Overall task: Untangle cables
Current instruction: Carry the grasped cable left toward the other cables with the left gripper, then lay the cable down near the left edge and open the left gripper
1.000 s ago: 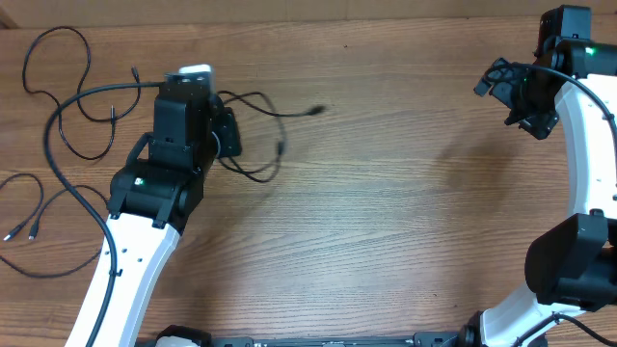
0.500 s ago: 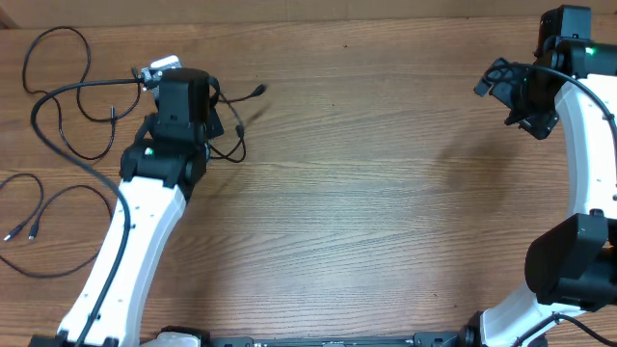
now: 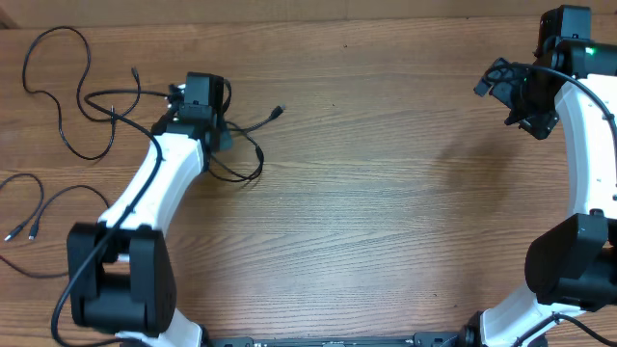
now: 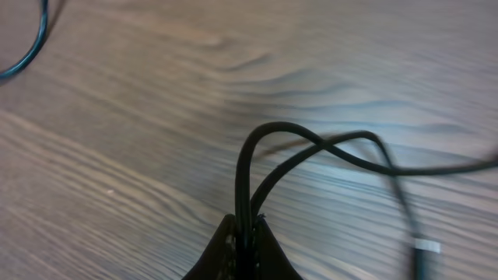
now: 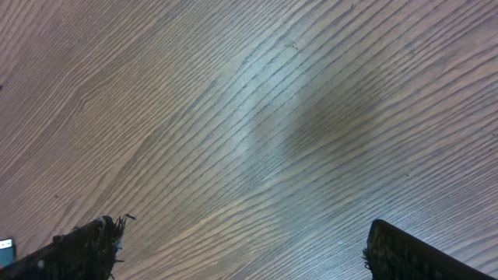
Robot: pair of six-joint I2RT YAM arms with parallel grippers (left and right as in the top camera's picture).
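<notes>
Left wrist view: left gripper (image 4: 245,237) pinched tight on a looped cable (image 4: 327,148) | overhead: cables (image 3: 60,135) spread across table's (image 3: 386,212) left side | right gripper (image 5: 241,249): fingers wide apart, empty, above bare wood

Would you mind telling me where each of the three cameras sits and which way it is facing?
Overhead: fixed above, looking straight down at the brown wooden table; the white-and-black left arm and right arm show.
Left wrist: on the left arm, looking low across the wood; its dark left fingers pinch a thin black cable.
Right wrist: on the right arm, facing down at bare wood; the spread right fingers show at the lower corners.
Shared: overhead and left wrist both show that pinched cable.
</notes>
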